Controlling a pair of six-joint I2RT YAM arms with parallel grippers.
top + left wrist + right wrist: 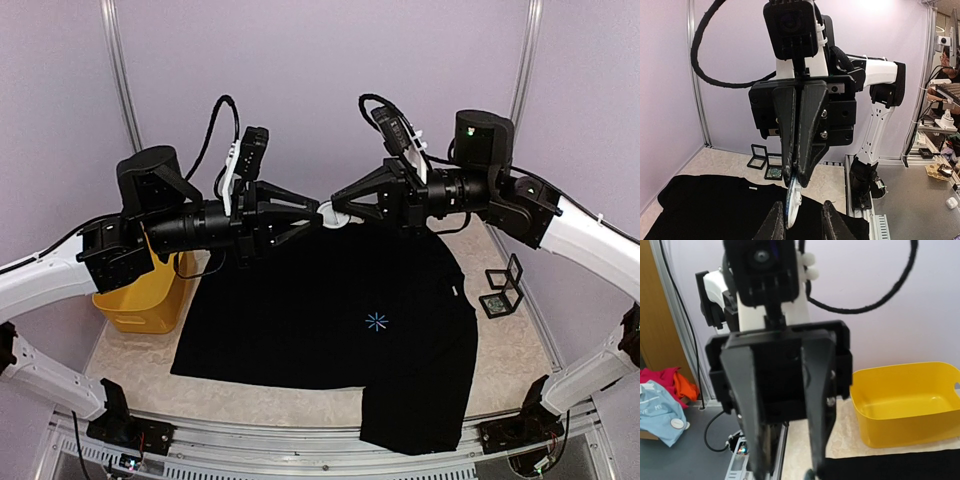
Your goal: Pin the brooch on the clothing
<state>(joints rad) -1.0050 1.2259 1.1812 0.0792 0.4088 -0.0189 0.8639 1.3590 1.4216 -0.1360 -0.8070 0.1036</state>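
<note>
Brooch (333, 213), a small white disc, is up in the air between the two hands, above the far side of the shirt (330, 310), not touching the fabric. Right hand (797, 177) is clamped on the brooch's upper edge, fingers pressed together. Left hand (803, 222) faces it from the other side, fingers narrowed and straddling the brooch's lower edge; a gap shows beside one finger, so no firm grip there. The black shirt lies flat on the desk (130, 365), a tiny light-blue starburst (376, 321) on the chest, one sleeve hanging over the near desk edge. A yellow bin (140, 295) sits at the shirt's left, partly under the left arm. A small open black case (503, 285) stands on the right, apart from the shirt.
</note>
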